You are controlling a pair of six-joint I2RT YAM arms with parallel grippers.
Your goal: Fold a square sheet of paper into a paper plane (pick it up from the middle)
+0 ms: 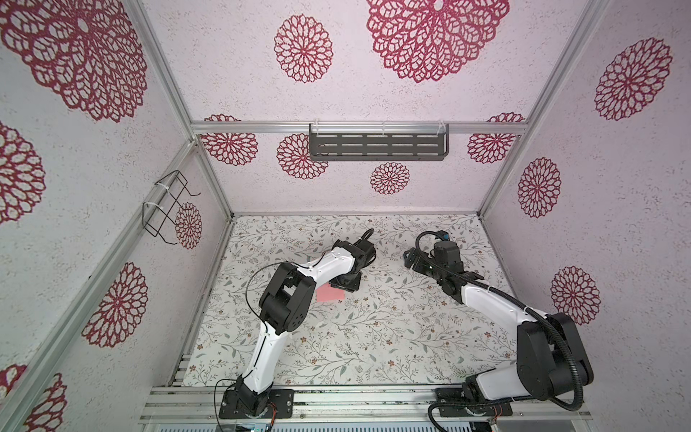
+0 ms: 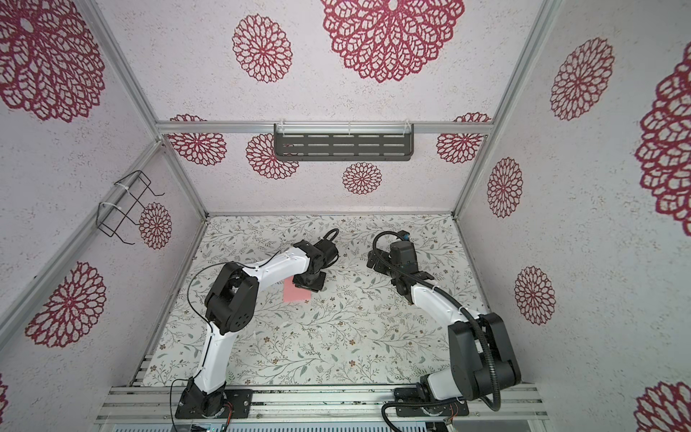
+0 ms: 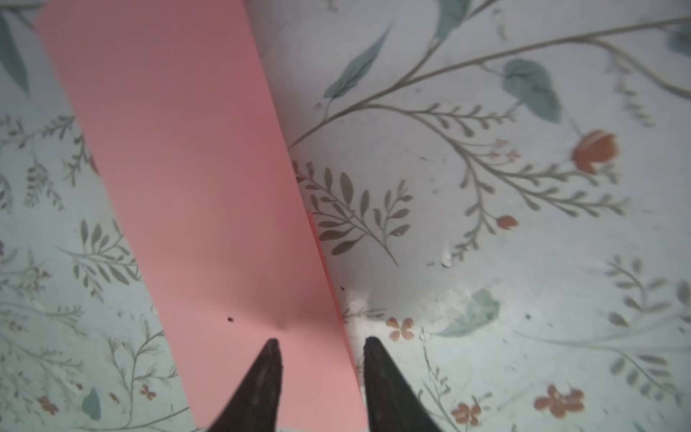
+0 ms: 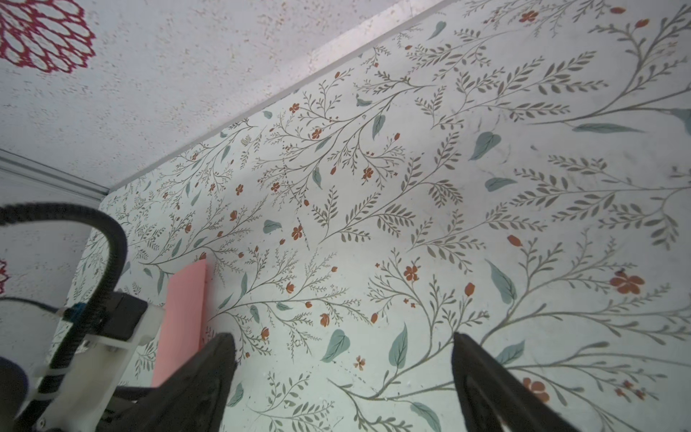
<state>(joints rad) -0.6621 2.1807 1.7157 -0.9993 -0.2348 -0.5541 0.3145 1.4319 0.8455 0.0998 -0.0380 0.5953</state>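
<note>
Floral tabletop (image 1: 374, 336) inside medallion-papered walls; the square sheet of paper (image 1: 331, 293) lies folded flat, left of centre.
The left gripper (image 3: 321, 342) stands half parted astride its long edge, gripping nothing; the right gripper (image 4: 342, 336) gapes empty, well apart. Likely light, limp, slippery: pinch mid-edge.

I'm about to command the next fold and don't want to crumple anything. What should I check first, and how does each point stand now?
1. The square sheet of paper lies flat on the table, folded into a strip: ok.
2. The left claw is open, jaws astride the paper's long edge: ok.
3. The left claw is clear of the paper: cannot tell; one fingertip sits over it beside a small dent.
4. The right claw is open and empty: ok.
5. The right claw is apart from the paper: ok.
</note>
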